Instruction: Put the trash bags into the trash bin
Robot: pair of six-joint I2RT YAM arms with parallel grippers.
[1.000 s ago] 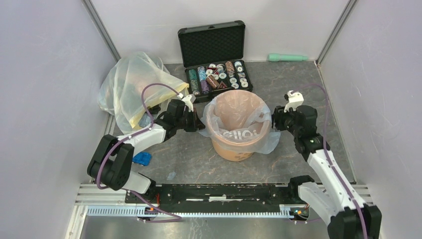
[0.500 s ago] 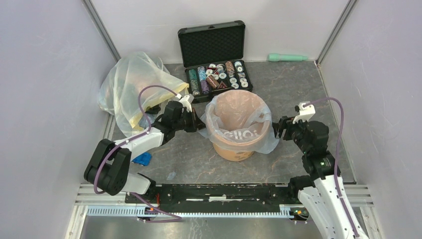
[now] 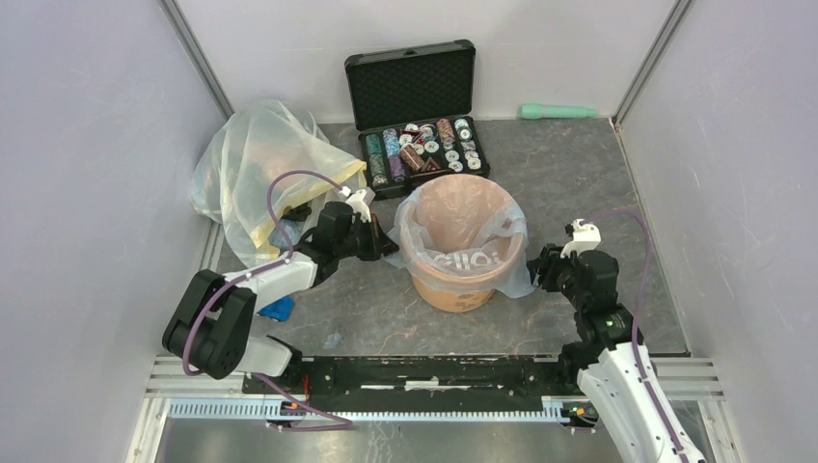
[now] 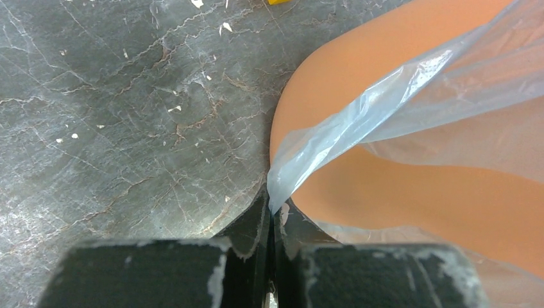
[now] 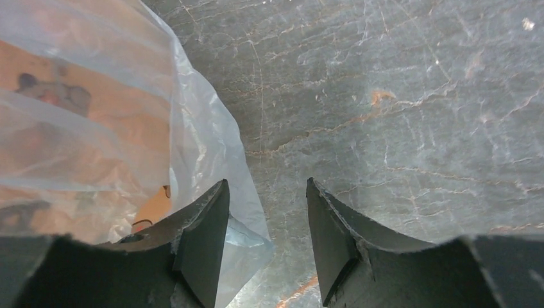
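The orange-tan trash bin stands mid-table, lined with the pale blue trash bag, whose edge drapes over the rim on both sides. My left gripper is shut on the bag's left edge beside the bin; in the left wrist view the film runs pinched between the closed fingers against the bin's wall. My right gripper is open and empty, low beside the bin's right side. In the right wrist view its open tips straddle the hanging bag's edge.
A large yellowish translucent bag lies at the back left. An open black case of small items stands behind the bin. A green tube lies by the back wall. A blue scrap lies near the left arm.
My right gripper has drawn back and down toward the near side. My left gripper has held its bag edge in place, still shut.
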